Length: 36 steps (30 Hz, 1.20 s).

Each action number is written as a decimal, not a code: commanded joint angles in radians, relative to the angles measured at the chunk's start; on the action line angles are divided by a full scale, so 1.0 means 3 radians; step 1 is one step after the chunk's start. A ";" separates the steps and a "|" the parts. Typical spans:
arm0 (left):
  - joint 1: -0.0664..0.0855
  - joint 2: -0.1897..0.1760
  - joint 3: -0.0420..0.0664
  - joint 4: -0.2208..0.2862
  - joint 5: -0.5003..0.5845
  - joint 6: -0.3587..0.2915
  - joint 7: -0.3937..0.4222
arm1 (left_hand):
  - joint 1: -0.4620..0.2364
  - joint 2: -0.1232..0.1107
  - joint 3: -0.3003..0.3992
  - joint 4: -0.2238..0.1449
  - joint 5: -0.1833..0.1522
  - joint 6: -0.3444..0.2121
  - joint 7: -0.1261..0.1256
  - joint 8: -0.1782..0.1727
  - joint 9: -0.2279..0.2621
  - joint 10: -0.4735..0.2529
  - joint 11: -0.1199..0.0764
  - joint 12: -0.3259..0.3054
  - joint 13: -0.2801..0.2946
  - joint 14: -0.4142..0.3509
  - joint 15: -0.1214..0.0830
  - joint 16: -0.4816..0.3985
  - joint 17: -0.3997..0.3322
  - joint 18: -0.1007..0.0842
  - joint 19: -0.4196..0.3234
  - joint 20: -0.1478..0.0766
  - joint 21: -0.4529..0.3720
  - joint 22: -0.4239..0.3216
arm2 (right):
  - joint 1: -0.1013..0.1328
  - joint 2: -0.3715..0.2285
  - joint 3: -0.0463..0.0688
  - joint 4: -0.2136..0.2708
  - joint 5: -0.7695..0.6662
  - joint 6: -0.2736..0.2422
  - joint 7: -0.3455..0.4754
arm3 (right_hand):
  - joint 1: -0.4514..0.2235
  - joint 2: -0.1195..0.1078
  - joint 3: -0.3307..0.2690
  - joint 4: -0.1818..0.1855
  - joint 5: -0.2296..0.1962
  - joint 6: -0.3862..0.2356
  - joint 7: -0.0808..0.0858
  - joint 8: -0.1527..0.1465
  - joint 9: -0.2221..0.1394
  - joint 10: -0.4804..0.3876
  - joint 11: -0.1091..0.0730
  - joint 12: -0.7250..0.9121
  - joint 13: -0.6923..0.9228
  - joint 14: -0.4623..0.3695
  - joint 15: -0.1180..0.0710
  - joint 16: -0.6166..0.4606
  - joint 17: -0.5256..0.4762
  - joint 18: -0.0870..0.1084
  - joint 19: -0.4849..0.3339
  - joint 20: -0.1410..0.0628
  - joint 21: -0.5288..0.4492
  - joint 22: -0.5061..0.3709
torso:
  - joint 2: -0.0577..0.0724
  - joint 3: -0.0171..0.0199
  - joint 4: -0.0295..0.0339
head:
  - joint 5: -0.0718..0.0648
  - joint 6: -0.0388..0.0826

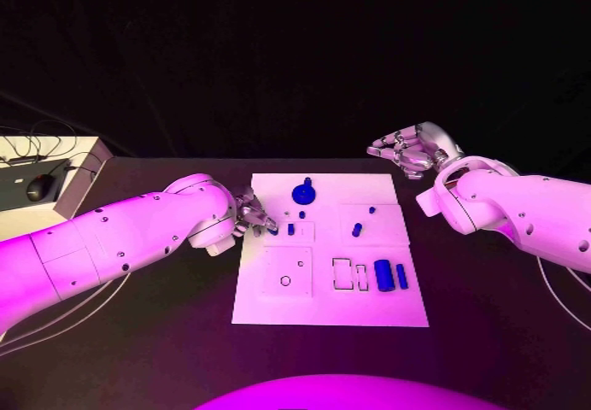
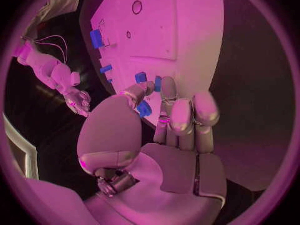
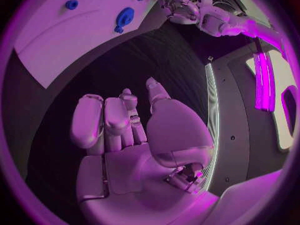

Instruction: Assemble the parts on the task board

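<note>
The white task board [image 1: 330, 295] lies mid-table. My left hand [image 1: 253, 213] is at its left edge, thumb [image 2: 134, 91] and fingertips [image 2: 169, 85] close around two small blue parts [image 1: 272, 229] [image 1: 290, 229], the same parts [image 2: 141, 77] [image 2: 157, 83] from the wrist; I cannot tell whether one is gripped. A large round blue part [image 1: 303, 193] lies near the board's far edge. Two long blue parts [image 1: 392, 275] lie at the near right, with small ones [image 1: 357, 229] [image 1: 372, 208] further back. My right hand [image 1: 412, 149] hovers off the board's far right corner, nearly shut and empty.
A white box [image 1: 77, 175] with a dark mouse [image 1: 41, 186] and cables sits at the table's left edge. The board has a square recess with a small ring [image 1: 286, 280] and narrow outlined slots [image 1: 342, 273]. Bare black table [image 1: 480, 299] flanks the board on both sides.
</note>
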State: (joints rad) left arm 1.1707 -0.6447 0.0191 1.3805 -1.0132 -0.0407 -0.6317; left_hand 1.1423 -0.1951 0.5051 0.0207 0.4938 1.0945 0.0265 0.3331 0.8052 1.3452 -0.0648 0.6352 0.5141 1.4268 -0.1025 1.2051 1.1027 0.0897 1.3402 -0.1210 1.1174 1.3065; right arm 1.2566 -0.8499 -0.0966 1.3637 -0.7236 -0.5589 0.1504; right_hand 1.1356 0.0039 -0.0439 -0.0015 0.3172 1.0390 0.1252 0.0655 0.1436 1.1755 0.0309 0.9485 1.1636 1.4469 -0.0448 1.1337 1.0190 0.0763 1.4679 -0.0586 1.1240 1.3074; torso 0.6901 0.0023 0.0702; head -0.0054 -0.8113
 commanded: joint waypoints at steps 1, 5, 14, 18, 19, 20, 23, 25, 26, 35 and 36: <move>-0.0013 0.0019 -0.0010 0.0022 -0.0009 0.0147 0.0003 | 0.0049 0.0017 0.0302 -0.0334 0.0025 0.0079 -0.0052 -0.0030 -0.0018 0.0049 -0.0019 -0.0024 -0.0003 0.0007 -0.0027 0.0014 -0.0007 -0.0060 0.0020 -0.0006 0.0016 0.0005 | 0.0000 -0.0002 0.0002 0.0007 -0.0023 0.0007 0.0024 | 0.0005 0.0036 -0.0002 -0.0021 0.0018 -0.0001 0.0028 0.0007 -0.0003 -0.0023 -0.0007 0.0013 -0.0004 -0.0016 -0.0006 -0.0003 0.0005 0.0013 0.0122 -0.0002 -0.0009 0.0521 | -0.0001 -0.0001 0.0001 | 0.0001 0.0000; -0.0012 0.0023 -0.0010 0.0019 -0.0017 0.0136 -0.0001 | 0.0046 0.0014 0.0290 -0.0329 0.0025 0.0084 -0.0057 -0.0034 -0.0018 0.0055 -0.0021 -0.0024 -0.0002 0.0007 -0.0027 0.0014 -0.0011 -0.0061 0.0021 -0.0006 0.0018 0.0006 | 0.0000 -0.0002 0.0002 0.0008 -0.0023 0.0005 0.0025 | 0.0005 0.0036 -0.0002 -0.0021 0.0018 -0.0001 0.0028 0.0007 -0.0003 -0.0023 -0.0007 0.0013 -0.0004 -0.0016 -0.0006 -0.0003 0.0005 0.0013 0.0122 -0.0002 -0.0009 0.0521 | -0.0001 -0.0002 0.0000 | 0.0002 -0.0001; -0.0009 0.0041 -0.0009 -0.0004 -0.0045 0.0079 -0.0006 | 0.0051 0.0030 0.0142 -0.0286 0.0011 0.0138 -0.0098 -0.0045 -0.0020 0.0088 -0.0036 -0.0021 0.0012 0.0011 -0.0033 0.0041 -0.0001 -0.0072 0.0031 -0.0009 0.0027 0.0011 | 0.0001 -0.0003 0.0002 0.0010 -0.0023 0.0001 0.0028 | 0.0005 0.0036 -0.0002 -0.0021 0.0018 -0.0001 0.0028 0.0007 -0.0003 -0.0023 -0.0007 0.0013 -0.0004 -0.0016 -0.0006 -0.0003 0.0005 0.0013 0.0122 -0.0002 -0.0009 0.0521 | -0.0001 -0.0003 0.0000 | 0.0001 0.0004; -0.0008 0.0048 -0.0009 -0.0014 -0.0047 0.0064 -0.0005 | 0.0058 0.0046 0.0076 -0.0260 0.0008 0.0155 -0.0110 -0.0051 -0.0019 0.0097 -0.0039 -0.0025 0.0012 0.0011 -0.0036 0.0052 0.0001 -0.0078 0.0035 -0.0013 0.0031 0.0013 | 0.0001 -0.0003 0.0002 0.0010 -0.0023 0.0001 0.0028 | 0.0005 0.0036 -0.0002 -0.0021 0.0018 -0.0001 0.0028 0.0007 -0.0003 -0.0023 -0.0007 0.0013 -0.0004 -0.0016 -0.0006 -0.0003 0.0005 0.0013 0.0122 -0.0002 -0.0009 0.0521 | 0.0000 0.0000 -0.0001 | 0.0001 0.0009; -0.0008 0.0050 -0.0009 -0.0017 -0.0047 0.0060 -0.0004 | 0.0057 0.0048 0.0072 -0.0257 0.0008 0.0157 -0.0111 -0.0050 -0.0017 0.0098 -0.0039 -0.0025 0.0012 0.0011 -0.0036 0.0053 0.0001 -0.0078 0.0036 -0.0013 0.0032 0.0014 | 0.0001 -0.0002 0.0002 0.0010 -0.0023 0.0001 0.0028 | 0.0005 0.0036 -0.0002 -0.0021 0.0018 -0.0001 0.0028 0.0007 -0.0003 -0.0023 -0.0007 0.0013 -0.0004 -0.0016 -0.0006 -0.0003 0.0005 0.0013 0.0122 -0.0002 -0.0009 0.0521 | 0.0000 0.0000 0.0000 | -0.0002 0.0009; -0.0008 0.0052 -0.0009 -0.0020 -0.0047 0.0057 -0.0004 | 0.0053 0.0051 0.0063 -0.0249 0.0007 0.0161 -0.0114 -0.0048 -0.0014 0.0099 -0.0039 -0.0025 0.0013 0.0011 -0.0036 0.0055 0.0001 -0.0080 0.0037 -0.0014 0.0035 0.0016 | 0.0001 -0.0002 0.0002 0.0010 -0.0023 0.0001 0.0029 | 0.0005 0.0036 -0.0002 -0.0021 0.0018 -0.0001 0.0028 0.0007 -0.0003 -0.0023 -0.0007 0.0013 -0.0004 -0.0016 -0.0006 -0.0003 0.0005 0.0013 0.0122 -0.0002 -0.0009 0.0521 | 0.0000 0.0001 0.0000 | -0.0003 0.0007; -0.0007 0.0057 -0.0009 -0.0027 -0.0047 0.0052 -0.0003 | 0.0053 0.0056 0.0036 -0.0227 0.0005 0.0169 -0.0122 -0.0043 0.0000 0.0104 -0.0041 -0.0024 0.0014 0.0011 -0.0037 0.0063 0.0003 -0.0083 0.0039 -0.0016 0.0038 0.0018 | 0.0001 -0.0001 0.0002 0.0010 -0.0023 0.0001 0.0028 | 0.0005 0.0036 -0.0002 -0.0021 0.0018 -0.0001 0.0028 0.0007 -0.0003 -0.0023 -0.0007 0.0013 -0.0004 -0.0016 -0.0006 -0.0003 0.0005 0.0013 0.0122 -0.0002 -0.0009 0.0521 | -0.0001 -0.0001 0.0000 | 0.0001 0.0003; -0.0007 0.0060 -0.0009 -0.0032 -0.0046 0.0052 -0.0003 | 0.0050 0.0057 0.0012 -0.0210 0.0005 0.0171 -0.0130 -0.0041 0.0009 0.0106 -0.0045 -0.0020 0.0018 0.0011 -0.0040 0.0069 0.0005 -0.0086 0.0042 -0.0017 0.0044 0.0022 | 0.0001 -0.0001 0.0002 0.0010 -0.0023 0.0001 0.0028 | 0.0005 0.0036 -0.0002 -0.0021 0.0018 -0.0001 0.0028 0.0007 -0.0003 -0.0023 -0.0007 0.0013 -0.0004 -0.0016 -0.0006 -0.0003 0.0005 0.0013 0.0122 -0.0002 -0.0009 0.0521 | 0.0000 -0.0001 0.0000 | 0.0000 0.0005; -0.0007 0.0061 -0.0009 -0.0034 -0.0045 0.0051 -0.0003 | 0.0050 0.0057 0.0012 -0.0210 0.0005 0.0171 -0.0130 -0.0041 0.0009 0.0106 -0.0045 -0.0020 0.0018 0.0011 -0.0040 0.0069 0.0005 -0.0086 0.0042 -0.0017 0.0044 0.0022 | 0.0001 -0.0001 0.0002 0.0010 -0.0023 0.0001 0.0028 | 0.0005 0.0036 -0.0002 -0.0021 0.0018 -0.0001 0.0028 0.0007 -0.0003 -0.0023 -0.0007 0.0013 -0.0004 -0.0016 -0.0006 -0.0003 0.0005 0.0013 0.0122 -0.0002 -0.0009 0.0521 | 0.0000 0.0000 0.0001 | -0.0005 0.0008; -0.0005 0.0066 -0.0008 -0.0040 -0.0039 0.0073 0.0001 | 0.0045 0.0047 -0.0065 -0.0165 0.0005 0.0189 -0.0148 -0.0043 0.0023 0.0110 -0.0048 -0.0009 0.0024 0.0013 -0.0039 0.0086 0.0013 -0.0092 0.0042 -0.0017 0.0048 0.0026 | 0.0001 -0.0002 0.0002 0.0009 -0.0023 -0.0001 0.0027 | 0.0005 0.0036 -0.0002 -0.0021 0.0018 -0.0001 0.0028 0.0007 -0.0003 -0.0023 -0.0007 0.0013 -0.0004 -0.0016 -0.0006 -0.0003 0.0005 0.0013 0.0122 -0.0002 -0.0009 0.0521 | 0.0000 -0.0002 0.0001 | -0.0013 -0.0001; -0.0005 0.0066 -0.0008 -0.0041 -0.0038 0.0079 0.0001 | 0.0045 0.0046 -0.0067 -0.0165 0.0005 0.0190 -0.0148 -0.0043 0.0023 0.0110 -0.0048 -0.0009 0.0024 0.0013 -0.0039 0.0086 0.0013 -0.0092 0.0043 -0.0017 0.0048 0.0026 | 0.0001 -0.0002 0.0002 0.0009 -0.0023 -0.0002 0.0027 | 0.0005 0.0036 -0.0002 -0.0021 0.0018 -0.0001 0.0028 0.0007 -0.0003 -0.0023 -0.0007 0.0013 -0.0004 -0.0016 -0.0006 -0.0003 0.0005 0.0013 0.0122 -0.0002 -0.0009 0.0521 | 0.0000 -0.0003 0.0001 | -0.0014 -0.0004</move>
State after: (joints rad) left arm 1.1736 -0.6301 0.0200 1.3661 -1.0287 -0.0396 -0.6345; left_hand 1.1434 -0.1962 0.4733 -0.0111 0.4985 1.1140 0.0205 0.3187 0.8112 1.3683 -0.0699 0.6304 0.5207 1.4256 -0.1106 1.2245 1.1057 0.0752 1.3457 -0.1266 1.1262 1.3080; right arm 1.2567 -0.8501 -0.0965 1.3652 -0.7238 -0.5592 0.1507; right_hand 1.1356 0.0039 -0.0439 -0.0015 0.3172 1.0390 0.1250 0.0655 0.1436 1.1755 0.0310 0.9485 1.1636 1.4469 -0.0448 1.1337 1.0190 0.0762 1.4679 -0.0586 1.1240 1.3078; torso 0.6899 0.0019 0.0703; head -0.0090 -0.8107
